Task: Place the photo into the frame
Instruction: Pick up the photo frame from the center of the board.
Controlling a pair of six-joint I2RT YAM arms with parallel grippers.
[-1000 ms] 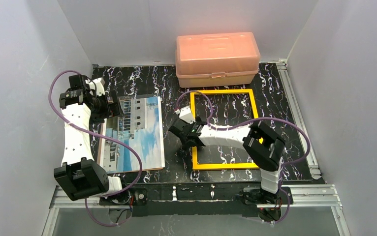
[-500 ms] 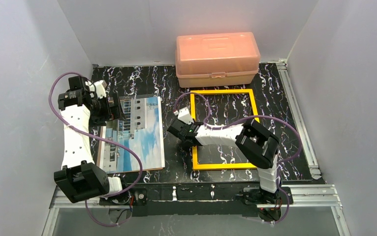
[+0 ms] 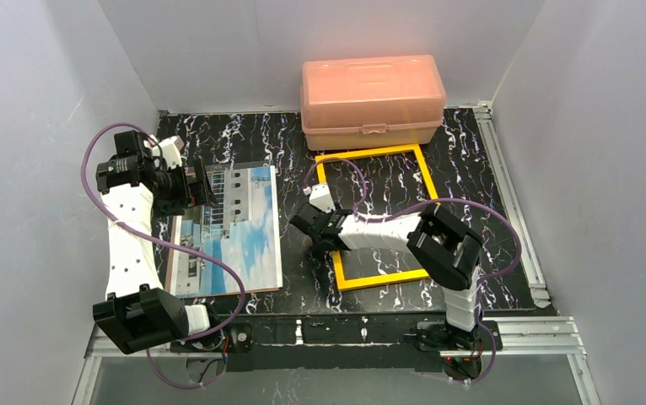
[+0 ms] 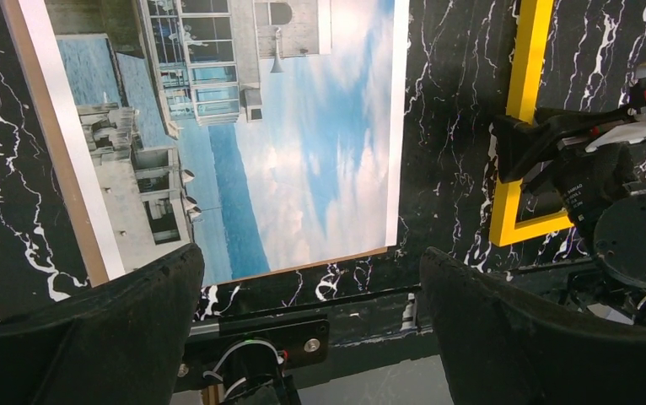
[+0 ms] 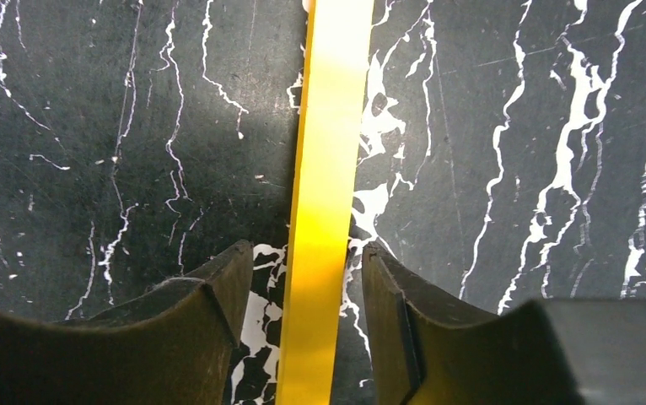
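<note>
The photo (image 3: 231, 232) lies flat on the left half of the black marbled tabletop (image 3: 244, 139), picture side up, with its building at the far and left parts and blue sky with clouds over the rest. It rests on a brown backing board (image 4: 50, 126), whose edge shows as a thin strip along the photo's left and near sides. The photo is outside the frame (image 5: 328, 169), with a strip of bare tabletop between the two.

The frame lies flat on the right half of the tabletop, turned slightly askew to the table edges, its far bar just in front of the salmon-pink box (image 3: 373, 97) that stands at the back. The marble pattern shows through its opening.

The left gripper (image 3: 191, 187) hangs over the far left corner of the photo. Its fingers are spread wide in the left wrist view, with nothing between them, and the photo is seen below them.

The right gripper (image 5: 307, 249) is down at the frame's left bar, about midway along it. Its two fingers straddle the yellow bar (one on the outside, one inside the opening). The inner finger lies just off the bar's edge, and a dark sliver of tabletop shows between the outer finger and the bar, so the fingers are partly spread around the bar rather than pinching it. Whether the fingertips touch the tabletop I cannot tell
</note>
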